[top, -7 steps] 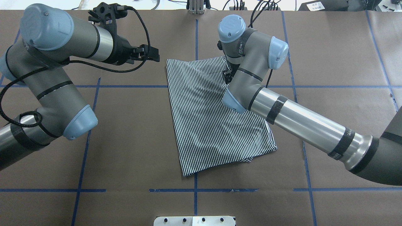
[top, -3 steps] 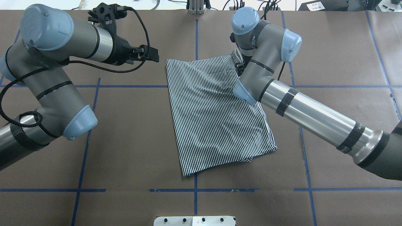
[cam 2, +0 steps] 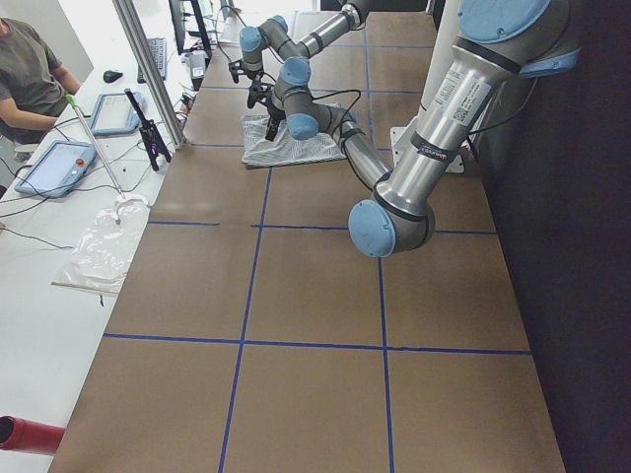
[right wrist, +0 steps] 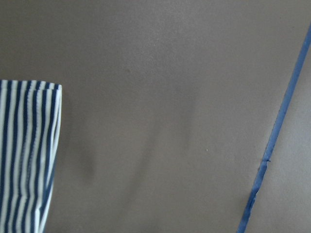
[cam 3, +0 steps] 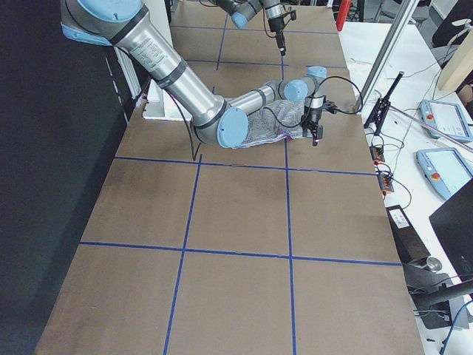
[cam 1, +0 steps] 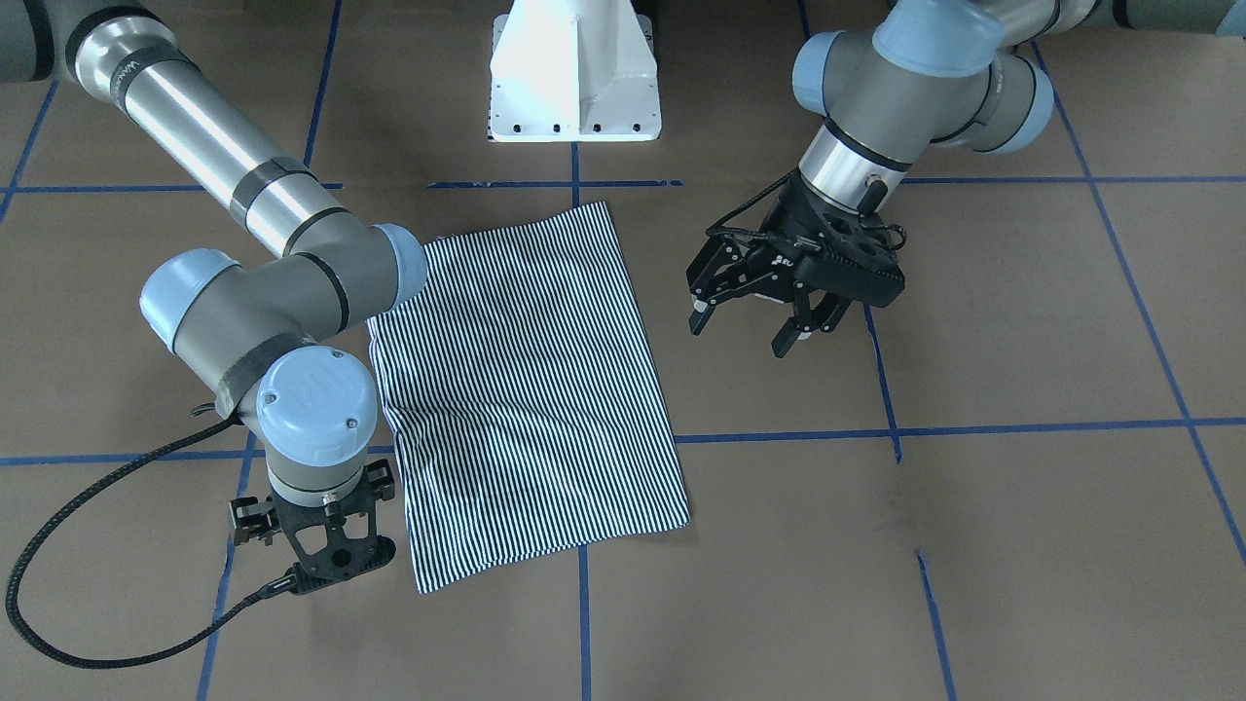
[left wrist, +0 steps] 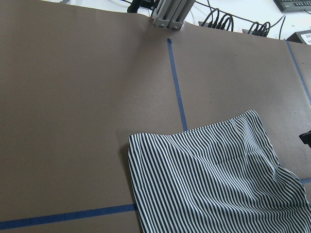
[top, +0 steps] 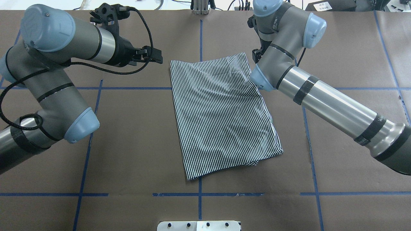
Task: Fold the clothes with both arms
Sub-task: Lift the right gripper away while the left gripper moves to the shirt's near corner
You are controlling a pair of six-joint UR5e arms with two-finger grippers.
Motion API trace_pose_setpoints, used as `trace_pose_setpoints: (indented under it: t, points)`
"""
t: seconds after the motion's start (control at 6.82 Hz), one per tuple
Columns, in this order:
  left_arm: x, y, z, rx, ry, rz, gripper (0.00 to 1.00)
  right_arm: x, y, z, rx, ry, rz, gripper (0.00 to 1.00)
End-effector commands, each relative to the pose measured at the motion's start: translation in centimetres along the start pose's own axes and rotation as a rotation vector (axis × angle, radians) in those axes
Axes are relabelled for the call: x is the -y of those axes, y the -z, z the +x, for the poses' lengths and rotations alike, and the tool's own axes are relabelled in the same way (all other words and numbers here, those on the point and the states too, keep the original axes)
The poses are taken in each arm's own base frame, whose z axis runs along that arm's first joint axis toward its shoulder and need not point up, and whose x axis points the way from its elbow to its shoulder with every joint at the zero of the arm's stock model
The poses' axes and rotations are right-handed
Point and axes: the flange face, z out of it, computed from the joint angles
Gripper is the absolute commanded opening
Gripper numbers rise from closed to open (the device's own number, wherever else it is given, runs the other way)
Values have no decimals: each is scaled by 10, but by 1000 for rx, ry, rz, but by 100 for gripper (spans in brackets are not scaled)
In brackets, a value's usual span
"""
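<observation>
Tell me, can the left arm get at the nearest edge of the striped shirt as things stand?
Probably yes. The left gripper hangs open beside the shirt, apart from it, with only bare table between them. The right arm is at the shirt's opposite edge, out of that path.

On the right tool [cam 1: 326, 557], the fingers are visible on either side of the camera bracket [cam 1: 331, 531], and their gap is wide open. The right arm [cam 1: 292, 282] covers part of the shirt [cam 1: 526, 389] toward the table's [cam 1: 973, 506] right edge, and both wrist views crop the shirt.
</observation>
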Motion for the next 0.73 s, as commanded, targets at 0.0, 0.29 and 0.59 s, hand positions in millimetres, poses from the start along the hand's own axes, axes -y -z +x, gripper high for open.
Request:
trace_pose_setpoints:
  t: [0.0, 0.29, 0.59]
  points:
    - [-32, 9, -17, -19, 233, -141, 100, -13, 55, -1, 165, -26, 37, 100]
    - [-135, -30, 27, 15, 509, -267, 100, -88, 75, 16, 312, -81, 51, 100]
    - [-229, -68, 79, 147, 626, -292, 100, -137, 86, 30, 372, -114, 57, 100]
